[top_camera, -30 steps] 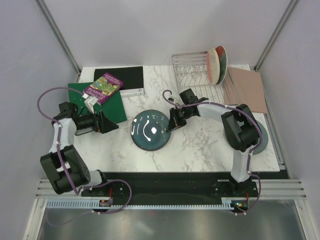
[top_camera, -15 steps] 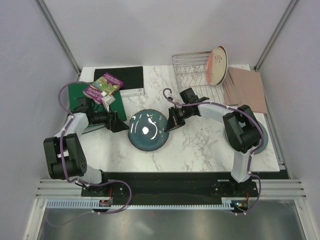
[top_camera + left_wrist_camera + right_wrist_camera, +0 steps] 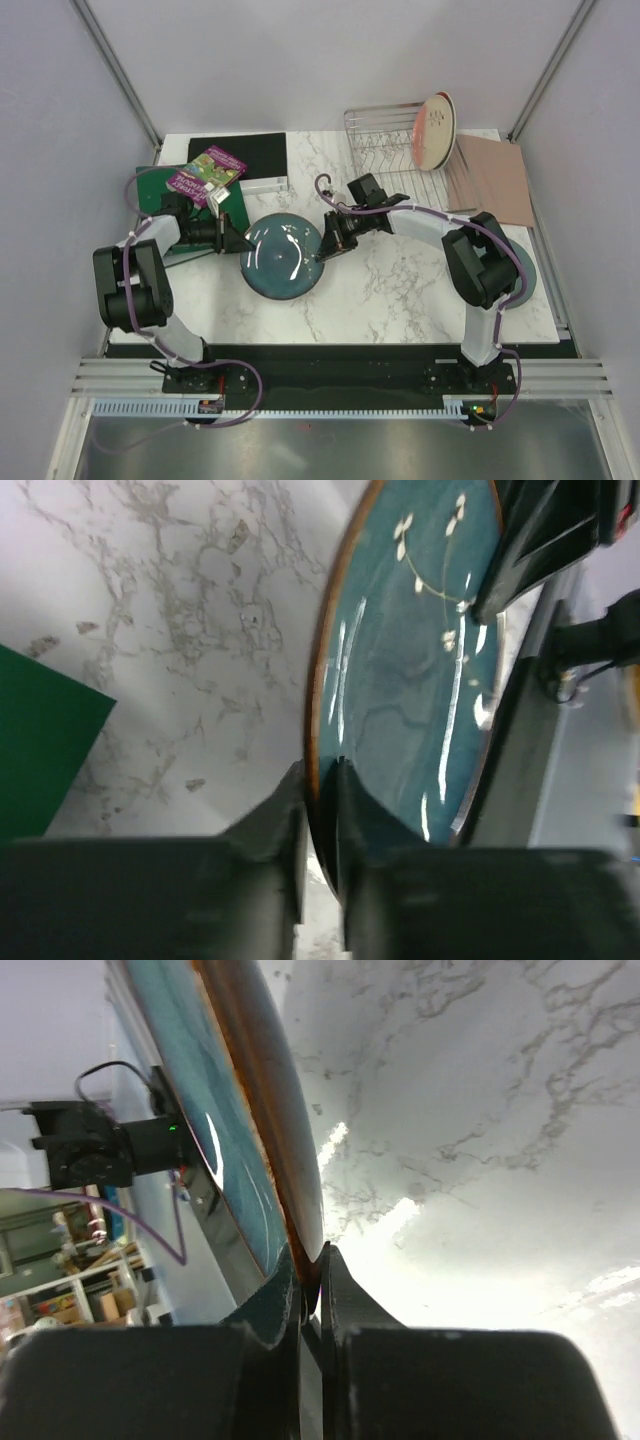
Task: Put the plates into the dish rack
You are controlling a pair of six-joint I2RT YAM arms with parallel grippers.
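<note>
Teal plate (image 3: 282, 258) gripped at table centre by both my claws

My veined white marble table (image 3: 400, 290) carries the silver wire dish rack (image 3: 385, 140) at 1 o'clock, with a round cream plate (image 3: 437, 128) upright among its tines. On the glossy, speckled, brown-rimmed teal disc, my left claw (image 3: 240, 243) is clamped on the 9 o'clock rim and my right claw (image 3: 322, 250) on the 3 o'clock rim.

Bright, even overhead light with soft shadows. White glare streaks the plate (image 3: 282, 258). The table (image 3: 500, 1260) washes out at the right wrist view's lower right; both wrist views blur along the bottom.
</note>
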